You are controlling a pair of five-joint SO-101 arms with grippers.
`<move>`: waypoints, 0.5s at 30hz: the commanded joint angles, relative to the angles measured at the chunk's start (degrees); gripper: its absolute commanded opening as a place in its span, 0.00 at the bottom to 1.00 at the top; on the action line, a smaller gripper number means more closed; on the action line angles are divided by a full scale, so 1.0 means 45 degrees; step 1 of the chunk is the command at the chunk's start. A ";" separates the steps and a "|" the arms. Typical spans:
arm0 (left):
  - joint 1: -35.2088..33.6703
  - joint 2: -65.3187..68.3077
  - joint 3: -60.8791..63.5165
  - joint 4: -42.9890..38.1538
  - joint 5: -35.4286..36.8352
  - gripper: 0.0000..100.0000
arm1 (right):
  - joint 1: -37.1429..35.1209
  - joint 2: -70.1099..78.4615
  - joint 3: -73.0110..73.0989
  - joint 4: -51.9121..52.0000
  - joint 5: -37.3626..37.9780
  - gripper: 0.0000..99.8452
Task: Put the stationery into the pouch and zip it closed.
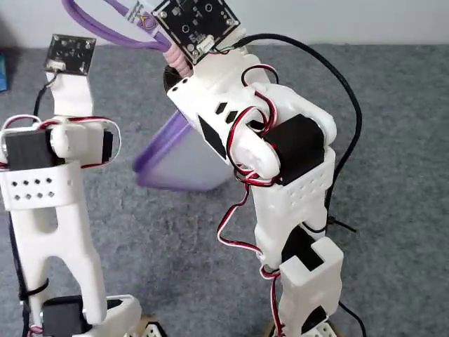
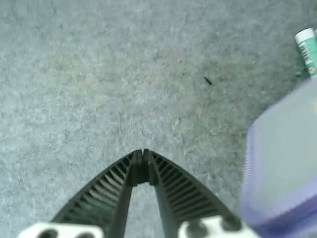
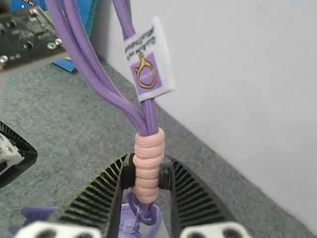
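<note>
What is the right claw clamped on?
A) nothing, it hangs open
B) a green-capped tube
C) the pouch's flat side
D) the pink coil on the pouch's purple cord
D: the right wrist view shows the right claw closed around the pink coil that binds the purple cord of the pouch.

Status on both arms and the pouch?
Left hand shut, empty. Right hand shut on pink coil of strap. Green-white tube outside pouch, on mat.

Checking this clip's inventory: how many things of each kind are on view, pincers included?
pouch: 1
strap: 1
green-and-white tube: 1
pincers: 2, left pincer and right pincer
Total: 5
</note>
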 commanded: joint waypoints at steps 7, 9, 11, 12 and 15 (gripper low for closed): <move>0.0117 -0.0645 -0.0029 0.0274 0.0117 0.01 | 0.0381 0.0615 -0.0527 -0.0381 -0.0234 0.01; 0.0137 -0.1133 -0.0029 0.0274 0.0078 0.01 | 0.0498 0.0694 -0.0508 -0.0400 -0.0234 0.01; 0.0195 -0.1700 -0.0029 0.0254 0.0059 0.02 | 0.0498 0.0694 -0.0508 -0.0303 -0.0234 0.01; 0.0195 -0.1973 -0.0029 0.0254 0.0059 0.02 | 0.0459 0.0674 -0.0508 -0.0264 -0.0234 0.01; 0.0156 -0.2657 -0.0029 0.0254 0.0039 0.02 | 0.0440 0.0654 -0.0567 -0.0205 -0.0176 0.01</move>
